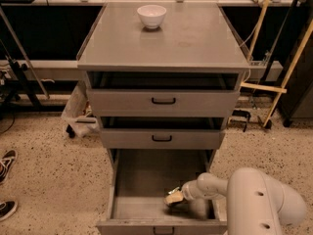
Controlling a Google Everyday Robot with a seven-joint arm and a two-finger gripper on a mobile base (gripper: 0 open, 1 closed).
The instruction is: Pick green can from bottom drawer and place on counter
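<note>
The bottom drawer is pulled open and shows a plain grey floor. My gripper is down inside it, near the front right, low over the floor. The white arm reaches in from the lower right. The green can does not show apart from the gripper; it is at the gripper's tip. The counter is the grey top of the cabinet, well above the gripper.
A white bowl stands at the back middle of the counter. The two upper drawers are slightly open, overhanging the bottom drawer's back. Shoes lie on the speckled floor at left. Wooden poles lean at right.
</note>
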